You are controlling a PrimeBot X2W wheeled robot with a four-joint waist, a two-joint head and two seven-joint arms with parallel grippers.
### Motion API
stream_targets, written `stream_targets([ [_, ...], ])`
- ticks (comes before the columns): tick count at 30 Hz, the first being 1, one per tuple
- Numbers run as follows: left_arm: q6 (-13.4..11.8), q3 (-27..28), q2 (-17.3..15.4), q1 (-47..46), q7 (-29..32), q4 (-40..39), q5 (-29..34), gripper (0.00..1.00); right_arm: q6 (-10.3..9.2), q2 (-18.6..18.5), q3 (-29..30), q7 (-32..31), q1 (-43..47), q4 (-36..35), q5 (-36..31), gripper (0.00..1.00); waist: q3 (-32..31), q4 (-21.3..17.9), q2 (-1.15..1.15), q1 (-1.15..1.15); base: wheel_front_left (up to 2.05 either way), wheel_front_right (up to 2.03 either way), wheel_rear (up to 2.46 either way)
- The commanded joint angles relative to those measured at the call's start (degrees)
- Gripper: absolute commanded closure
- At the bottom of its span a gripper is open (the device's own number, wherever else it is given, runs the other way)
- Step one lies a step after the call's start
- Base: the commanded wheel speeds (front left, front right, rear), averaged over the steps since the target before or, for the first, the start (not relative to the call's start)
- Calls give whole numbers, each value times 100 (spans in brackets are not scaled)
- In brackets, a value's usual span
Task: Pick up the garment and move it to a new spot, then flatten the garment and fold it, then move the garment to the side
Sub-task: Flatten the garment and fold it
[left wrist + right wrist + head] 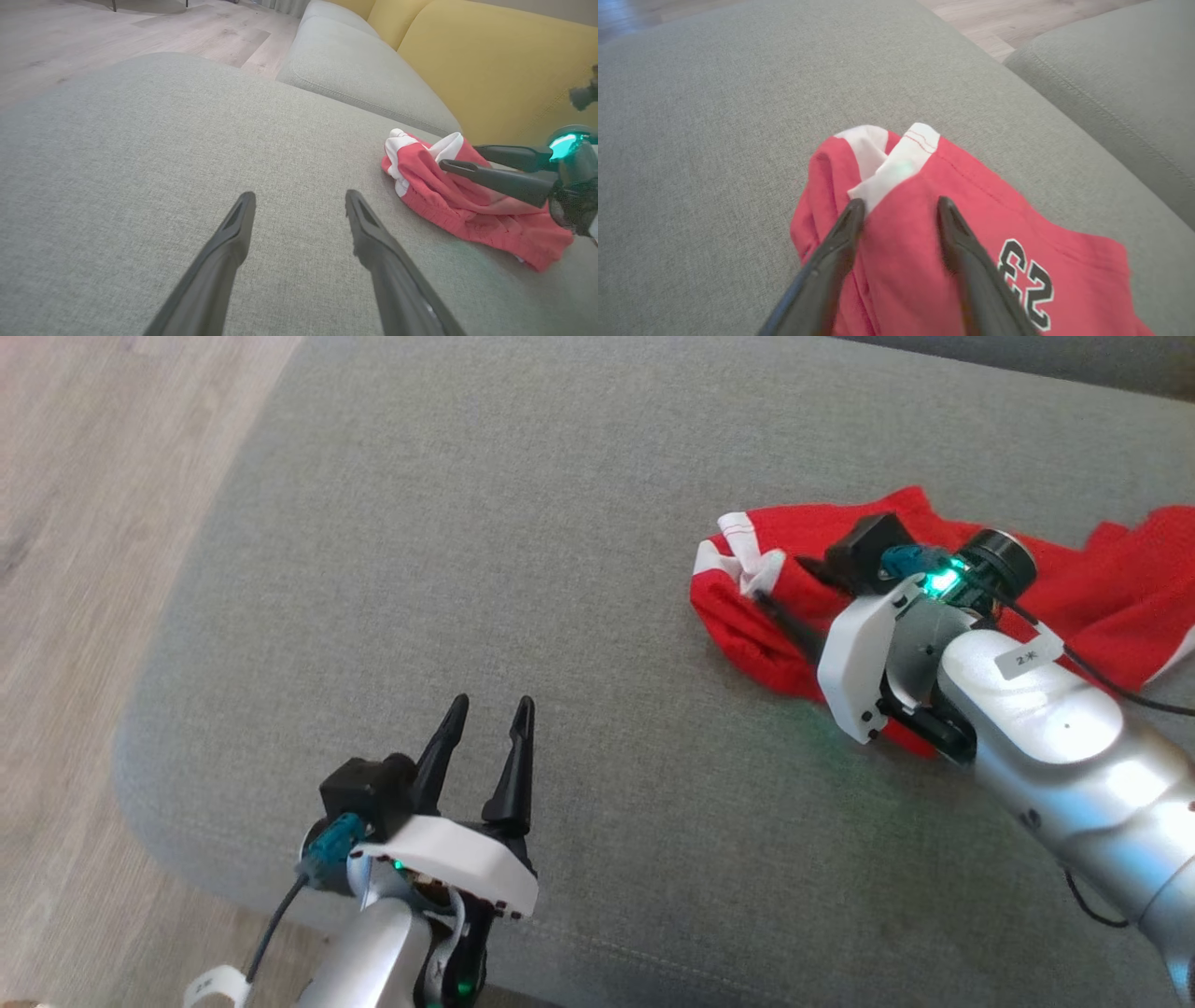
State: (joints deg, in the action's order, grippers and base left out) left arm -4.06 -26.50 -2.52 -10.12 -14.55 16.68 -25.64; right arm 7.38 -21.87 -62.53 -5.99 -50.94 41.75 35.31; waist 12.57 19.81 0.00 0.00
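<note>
**A:** Where is the garment [1111, 583]?

**B:** It lies crumpled on the grey seat cushion [485, 523], far to the right in the head view. It is red with white trim. The right gripper [780, 581] is down at its left, white-trimmed end.

**A:** Fingers?

**B:** Apart. From the head camera both fingertips show on the cloth, and the right wrist view looks straight along them. A hump of red cloth sits between the two fingers, and one tip is against the white band. A black-and-white "23" is printed beside the other finger. Whether they pinch the cloth, I cannot tell.

**A:** And the left gripper [493, 702]?

**B:** Its fingers are spread wide with nothing between them. It hangs over bare cushion by the near edge, well apart from the garment.

**A:** What does the left wrist view add?

**B:** A yellow backrest [490, 60] close behind the garment, and a second grey cushion [355, 60] beyond a gap.

**A:** Room to move?

**B:** A broad bare stretch of cushion lies between the grippers and on toward the left. There the rounded edge and corner drop to the wood floor [75, 616].
</note>
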Motion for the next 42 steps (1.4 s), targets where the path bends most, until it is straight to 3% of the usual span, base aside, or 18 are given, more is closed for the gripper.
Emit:
stream_targets([
  [1,-15,157,-36,-257,-45,-202,-39,0,11,-11,-6,10,-199,-81,70,100,35,35,0,0,0,0,0],
  [12,-9,-41,-36,-373,-45,-252,-164,0,11,112,521,475,-1471,813,476,100,212,270,0,0,0,0,0],
  [23,-35,-379,-36,-476,-45,-339,-382,0,11,279,1448,1271,-3122,2929,-14,100,471,672,0,0,0,0,0],
  [29,-75,-503,-36,-465,-45,-373,-459,0,11,122,1824,1347,-3353,3209,-400,100,540,729,0,0,0,0,0],
  [30,-84,-521,-36,-471,-45,-383,-467,0,11,53,1939,1312,-3334,3213,-471,78,565,712,0,0,0,0,0],
  [31,-93,-533,-36,-480,-45,-393,-475,0,11,-2,2088,1225,-3291,3215,-511,0,586,687,0,0,0,0,0],
  [36,-131,-472,-36,-570,-45,-423,-462,0,11,48,2339,858,-3188,3218,-1062,0,672,414,0,0,0,0,0],
  [42,-87,-272,-36,-685,-45,-418,-326,0,11,156,2631,930,-3160,3219,-1299,0,591,-137,0,0,0,0,0],
])
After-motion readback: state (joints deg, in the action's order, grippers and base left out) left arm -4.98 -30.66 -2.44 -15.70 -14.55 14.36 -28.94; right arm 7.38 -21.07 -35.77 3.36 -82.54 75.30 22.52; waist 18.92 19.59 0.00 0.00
